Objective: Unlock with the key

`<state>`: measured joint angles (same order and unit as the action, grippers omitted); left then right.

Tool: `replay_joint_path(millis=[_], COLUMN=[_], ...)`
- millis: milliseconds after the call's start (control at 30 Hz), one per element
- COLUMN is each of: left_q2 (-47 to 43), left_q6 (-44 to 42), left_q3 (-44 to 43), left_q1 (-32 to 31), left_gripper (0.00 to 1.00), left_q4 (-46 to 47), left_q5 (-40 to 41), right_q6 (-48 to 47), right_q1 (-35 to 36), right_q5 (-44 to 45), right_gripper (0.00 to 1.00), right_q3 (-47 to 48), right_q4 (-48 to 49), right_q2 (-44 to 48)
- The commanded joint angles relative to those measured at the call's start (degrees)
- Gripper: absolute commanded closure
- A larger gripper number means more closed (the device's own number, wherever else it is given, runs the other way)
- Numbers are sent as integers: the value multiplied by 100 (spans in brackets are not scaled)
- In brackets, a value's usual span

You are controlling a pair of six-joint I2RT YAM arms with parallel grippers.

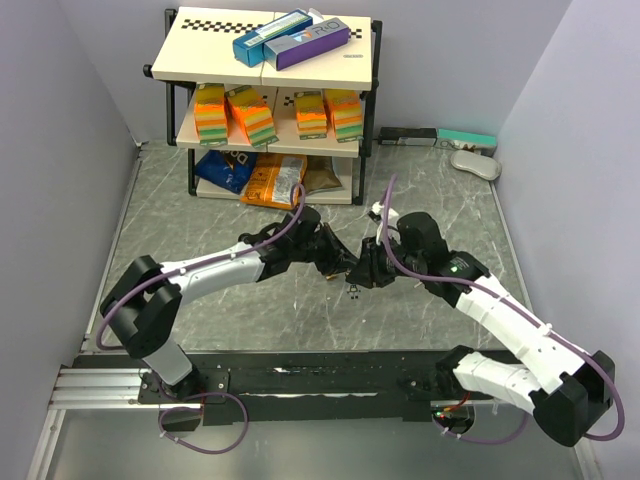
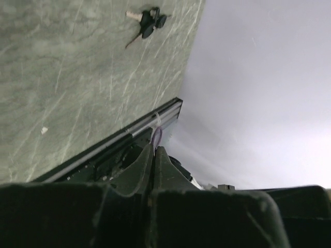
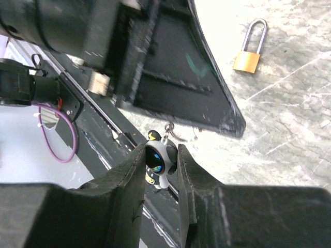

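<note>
My left gripper and right gripper meet tip to tip at the table's middle. A white and black keychain charm hangs from a ring that runs up under the left gripper's black finger. My right gripper is shut on the charm. My left gripper has its jaws pressed together and the key in them is hidden. The charm also shows in the top view. A brass padlock with its shackle closed lies flat on the table, apart from both grippers.
A small dark bunch with a pale stub lies on the marble table beyond my left fingertips. A shelf rack with boxes, sponges and bags stands at the back. Small devices lie back right. The black base rail runs along the near edge.
</note>
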<state>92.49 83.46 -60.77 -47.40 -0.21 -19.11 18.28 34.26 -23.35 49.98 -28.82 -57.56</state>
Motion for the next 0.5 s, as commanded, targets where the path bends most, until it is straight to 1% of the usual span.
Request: replay_joint_path(millis=[0, 67, 100, 167, 200, 267, 300, 367, 400, 433, 467], left_q2=[-459, -644, -696, -872, -925, -1074, -1118, -1250, -1294, -1373, -1400], left_q6=[-628, -848, -901, -1086, -1139, -1314, -1367, -1473, -1508, -1552, -1578], left_q3=[-286, -216, -181, -58, -5, 170, 223, 399, 460, 566, 610], left_q1=[-15, -41, -50, -85, -94, -112, -121, -121, -121, -121, -121], left_gripper=[99, 99, 99, 99, 99, 99, 99, 99, 99, 99, 99], left_q4=[152, 319, 389, 644, 732, 1064, 1162, 1565, 1724, 1865, 2014], left_q5=[749, 909, 1057, 1164, 1199, 1235, 1235, 1147, 1112, 1007, 954], right_q6=[-18, 26, 52, 96, 131, 228, 281, 474, 544, 719, 816], right_q1=[37, 19, 19, 28, -7, -94, -234, -419, -646, -762, -885], right_q5=[-38, -81, -99, -125, -126, -213, -379, -677, -1036, -1257, -1442], right_gripper=[85, 81, 73, 64, 56, 50, 45, 43, 41, 32, 29], right_q3=[-58, -58, -58, -32, -6, -14, -40, -102, -163, -207, -277], right_q4=[52, 87, 113, 113, 122, 210, 271, 499, 596, 858, 982], right_q2=[359, 403, 403, 421, 430, 509, 552, 684, 720, 816, 860])
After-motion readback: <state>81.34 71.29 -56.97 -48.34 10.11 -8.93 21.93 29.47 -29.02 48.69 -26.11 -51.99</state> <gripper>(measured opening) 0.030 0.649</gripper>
